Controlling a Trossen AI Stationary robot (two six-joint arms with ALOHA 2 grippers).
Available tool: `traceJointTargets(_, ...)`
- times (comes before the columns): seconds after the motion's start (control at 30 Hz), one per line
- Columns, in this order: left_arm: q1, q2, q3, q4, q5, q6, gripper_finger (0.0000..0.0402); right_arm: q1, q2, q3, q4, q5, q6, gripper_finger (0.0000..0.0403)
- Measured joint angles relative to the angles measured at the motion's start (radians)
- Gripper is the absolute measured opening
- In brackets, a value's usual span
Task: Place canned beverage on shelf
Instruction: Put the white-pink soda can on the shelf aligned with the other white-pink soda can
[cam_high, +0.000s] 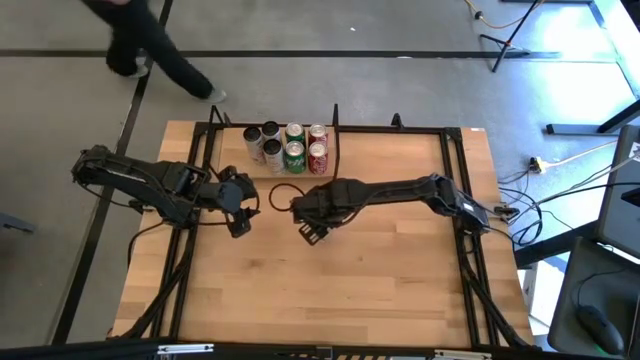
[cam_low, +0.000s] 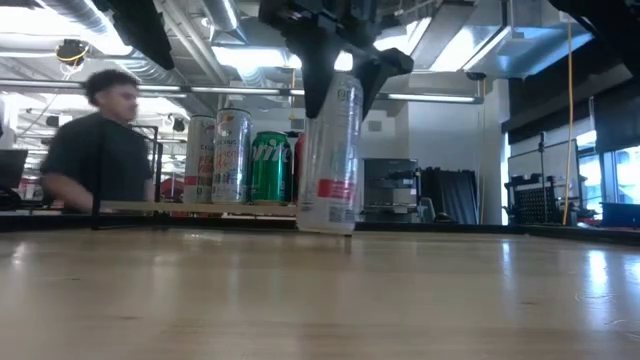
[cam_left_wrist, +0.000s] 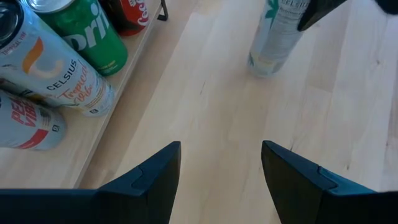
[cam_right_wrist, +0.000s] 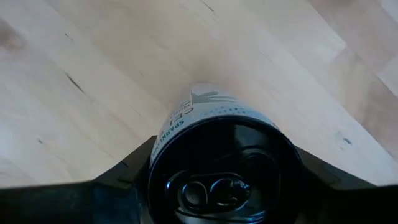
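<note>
— Held where, the silver can (cam_low: 331, 150)?

— Clamped at its top between the fingers of the right gripper (cam_low: 340, 75), mid-table, just near of the shelf (cam_low: 190, 208). Tilted slightly in the low view, base at or barely above the tabletop (cam_low: 320, 300); contact impossible to tell. Seen from the right wrist as a dark lid with pull tab (cam_right_wrist: 211, 190), fingers (cam_right_wrist: 124, 177) pressed to either side.

— And on the shelf?

— Lined up at the far edge of the table, left of centre: white, silver, green and red cans (cam_high: 292, 147) standing on the light plank. Closer, from the left wrist, a white Celsius can (cam_left_wrist: 59, 71), a green can (cam_left_wrist: 93, 34), a red one (cam_left_wrist: 127, 15) beyond.

— Left arm?

— Waiting left of the held can, left gripper (cam_left_wrist: 221, 168) spread apart and clutching nothing, pointed toward the can.

— Anyone else about?

— A person (cam_low: 95, 140) in a dark shirt, beyond the far edge, blurred.
</note>
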Motion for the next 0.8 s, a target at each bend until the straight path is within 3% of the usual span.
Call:
traceJointTargets(0.2,0.000,0.000,0.000,0.000,0.002,0.002,0.0211,0.009,0.019,-0.002,0.041,-0.015,-0.084,0.0224)
traceJointTargets(0.4,0.000,0.000,0.000,-0.009,0.061,0.084,0.0211,0.074,0.022,-0.001,0.102,-0.026,-0.621,0.0224)
traceJointTargets(0.53,0.000,0.000,0.000,-0.009,0.086,0.140,0.0211,0.108,0.022,-0.001,0.083,-0.112,-0.940,0.0224)
traceJointTargets(0.8,0.000,0.000,0.000,-0.008,0.101,0.185,0.0211,0.160,0.044,0.003,0.152,-0.090,-1.275,0.0224)
